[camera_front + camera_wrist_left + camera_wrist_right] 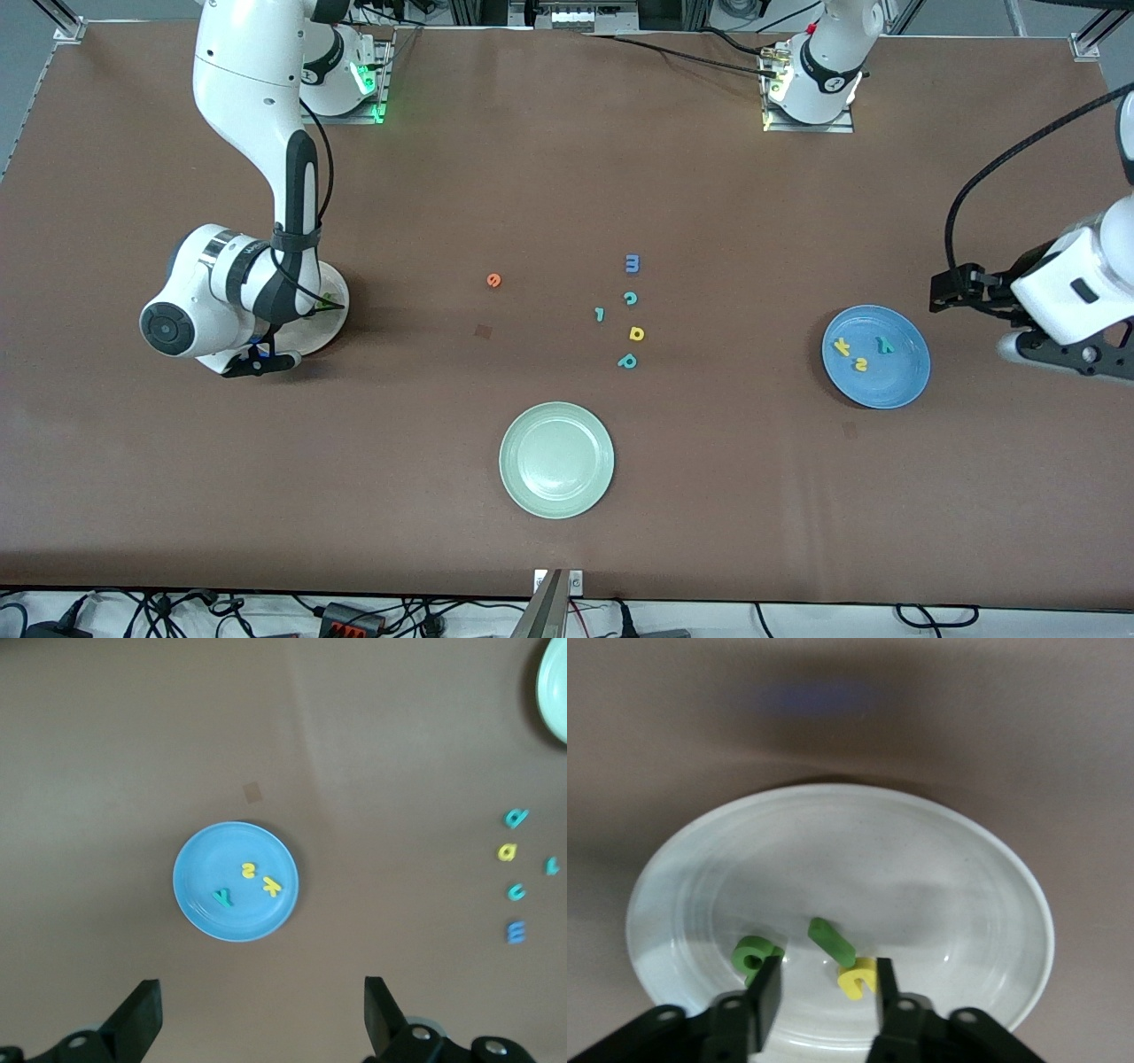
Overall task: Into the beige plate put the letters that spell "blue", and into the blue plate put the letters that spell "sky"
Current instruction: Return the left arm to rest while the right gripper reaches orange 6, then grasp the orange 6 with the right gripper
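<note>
My right gripper (pixel 827 970) hangs open just above the beige plate (pixel 921 842), with nothing between its fingers. In that plate lie the dark green b (pixel 751 957), the green l (pixel 831 941) and the yellow u (pixel 858 978), the u right beside one finger. The orange e (pixel 494 280) lies on the table mid-way along it. The blue plate (pixel 895 381) holds the yellow k (pixel 842 346), yellow s (pixel 861 364) and teal y (pixel 884 345). My left gripper (pixel 952 292) waits wide open and empty in the air beside the blue plate (pixel 235 846).
Loose letters lie in a cluster mid-table: blue m (pixel 632 263), teal c (pixel 630 299), teal l (pixel 600 314), a yellow d-like letter (pixel 636 333) and teal p (pixel 627 361). A pale green plate (pixel 556 459) sits nearer the front camera. The right arm's wrist covers part of the beige plate (pixel 335 321).
</note>
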